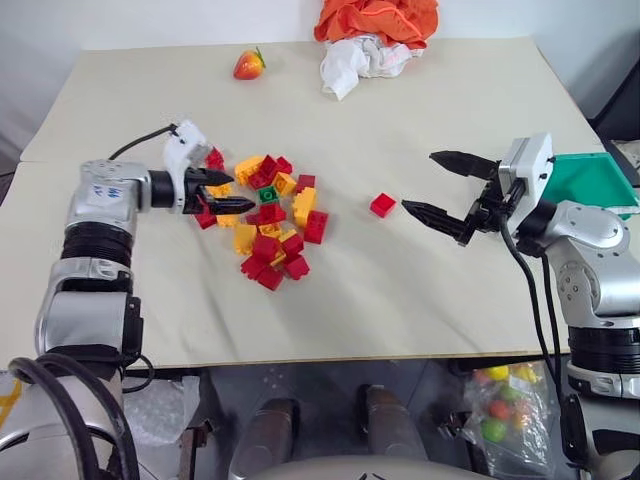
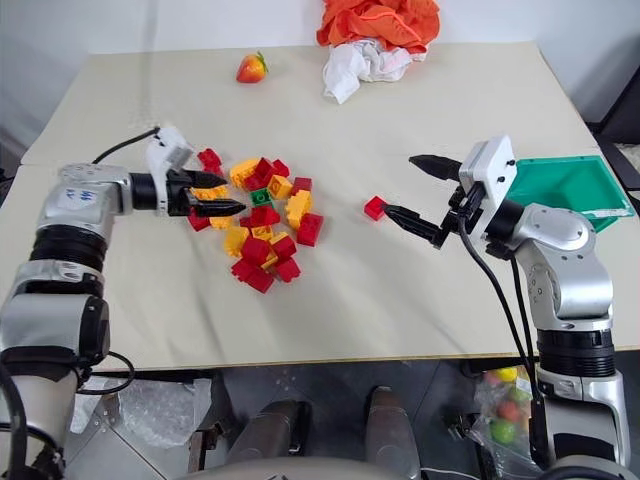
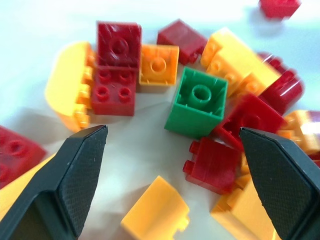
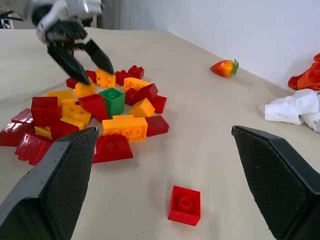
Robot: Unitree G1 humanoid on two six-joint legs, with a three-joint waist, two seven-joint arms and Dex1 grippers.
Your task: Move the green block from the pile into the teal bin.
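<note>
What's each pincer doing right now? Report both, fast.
Left pincer: open, empty, at the pile, aimed toward the green block.
Right pincer: open, empty, above the table near the teal bin.

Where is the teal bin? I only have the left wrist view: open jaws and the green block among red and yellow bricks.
Observer: The teal bin sits at the table's right edge, behind the right gripper.
Operator: Is that gripper holding anything?
Observer: No, its jaws stand wide open and empty, above the table.
Operator: Anything lying between the pile and the bin?
Observer: A lone red brick lies apart from the pile, towards the right gripper.
Operator: How close is my gripper to the block?
Observer: The left gripper is at the pile's left edge; the green block is just right of its tips.
</note>
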